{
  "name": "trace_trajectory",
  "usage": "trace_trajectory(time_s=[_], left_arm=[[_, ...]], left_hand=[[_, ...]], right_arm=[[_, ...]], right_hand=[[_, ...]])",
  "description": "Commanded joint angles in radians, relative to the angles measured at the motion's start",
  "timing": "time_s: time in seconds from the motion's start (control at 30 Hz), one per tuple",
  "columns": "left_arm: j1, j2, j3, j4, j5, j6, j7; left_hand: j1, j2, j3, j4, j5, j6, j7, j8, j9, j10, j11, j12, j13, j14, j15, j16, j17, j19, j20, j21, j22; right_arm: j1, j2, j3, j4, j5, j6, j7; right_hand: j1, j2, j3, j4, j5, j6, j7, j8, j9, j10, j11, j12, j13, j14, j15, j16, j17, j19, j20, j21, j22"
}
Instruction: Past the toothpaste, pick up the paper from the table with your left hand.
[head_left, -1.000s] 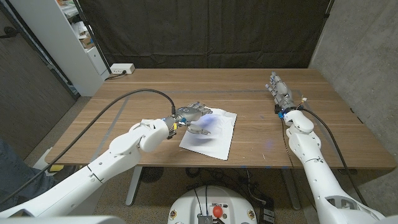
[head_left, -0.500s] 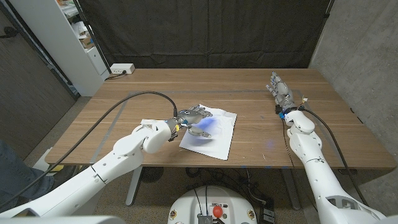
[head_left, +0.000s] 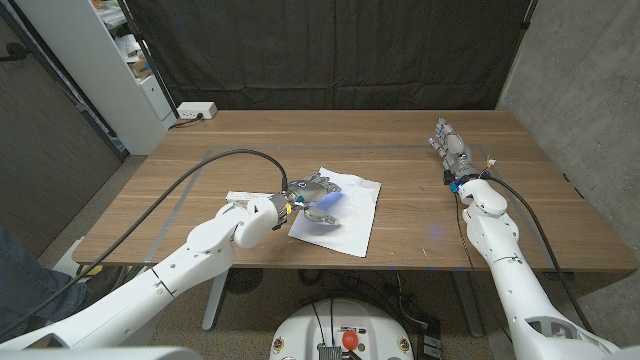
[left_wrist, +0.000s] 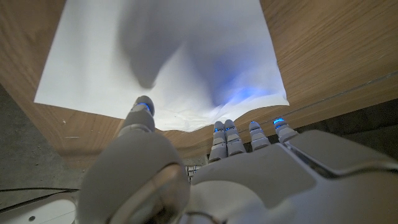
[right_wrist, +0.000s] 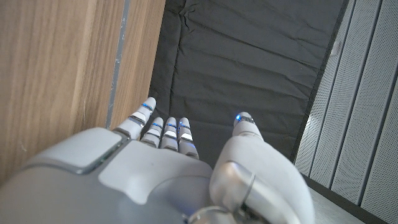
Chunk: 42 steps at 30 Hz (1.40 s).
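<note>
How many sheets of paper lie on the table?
1: the paper lies mid-table under the left hand, its near edge flat. A second sheet beneath cannot be ruled out.

Lab/test bay: black curtain (head_left: 330, 55) backdrop, concrete wall (head_left: 580, 80), bare table (head_left: 250, 140).

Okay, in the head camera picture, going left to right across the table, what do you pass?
Left hand over the near-left part of the paper → paper → bare table → right hand, fingers extended.
</note>
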Motion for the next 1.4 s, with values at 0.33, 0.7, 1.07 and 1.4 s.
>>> trace_trajectory(time_s=[0.33, 0.7, 1.07, 1.4], left_arm=[[-0.007, -0.004, 0.027, -0.010, 0.041, 0.054, -0.042], [-0.023, -0.019, 0.047, 0.006, 0.052, 0.067, -0.059], [-0.039, -0.036, 0.070, 0.029, 0.071, 0.087, -0.072], [-0.038, -0.036, 0.072, 0.028, 0.080, 0.094, -0.048]], left_hand=[[0.012, 0.002, -0.008, -0.001, 0.008, 0.016, 0.002, 0.001, 0.005, 0.005, 0.000, 0.002, 0.005, -0.003, 0.007, 0.001, 0.004, -0.107, 0.012, 0.008, 0.002], [0.017, 0.005, -0.010, 0.000, 0.011, 0.028, 0.002, 0.004, 0.005, 0.014, -0.002, 0.004, 0.005, 0.000, 0.006, 0.002, 0.004, -0.109, 0.012, 0.008, 0.002], [0.028, 0.011, -0.012, 0.001, 0.017, 0.059, -0.004, 0.012, 0.005, 0.042, -0.004, 0.013, 0.005, 0.015, -0.001, 0.007, 0.004, -0.110, 0.012, 0.009, 0.002], [0.068, 0.033, -0.010, 0.000, 0.029, 0.154, -0.029, 0.032, 0.005, 0.137, -0.031, 0.039, 0.004, 0.075, -0.030, 0.022, 0.003, -0.091, 0.011, 0.017, 0.002]], right_arm=[[-0.008, 0.006, 0.002, 0.009, 0.005, 0.005, 0.005], [-0.006, 0.005, 0.008, 0.022, 0.007, 0.006, 0.009], [0.000, 0.006, 0.013, 0.039, 0.005, 0.006, 0.015], [0.006, 0.009, 0.015, 0.047, 0.005, 0.012, 0.018]], right_hand=[[0.007, 0.004, 0.002, -0.003, 0.006, 0.003, -0.008, 0.001, 0.005, 0.001, 0.006, -0.001, 0.003, -0.001, 0.005, 0.003, 0.002, 0.008, 0.002, -0.006, 0.005], [0.006, 0.005, 0.001, -0.004, 0.006, 0.003, -0.010, 0.001, 0.005, 0.001, 0.006, -0.001, 0.003, 0.000, 0.005, 0.003, 0.002, 0.009, 0.003, -0.010, 0.005], [0.006, 0.006, 0.001, -0.005, 0.006, 0.003, -0.010, 0.001, 0.005, 0.002, 0.006, 0.000, 0.003, 0.000, 0.004, 0.003, 0.002, 0.011, 0.003, -0.013, 0.005], [0.005, 0.005, 0.000, -0.006, 0.006, 0.004, -0.010, 0.001, 0.005, 0.001, 0.007, 0.000, 0.003, 0.000, 0.005, 0.003, 0.002, 0.011, 0.005, -0.018, 0.005]])
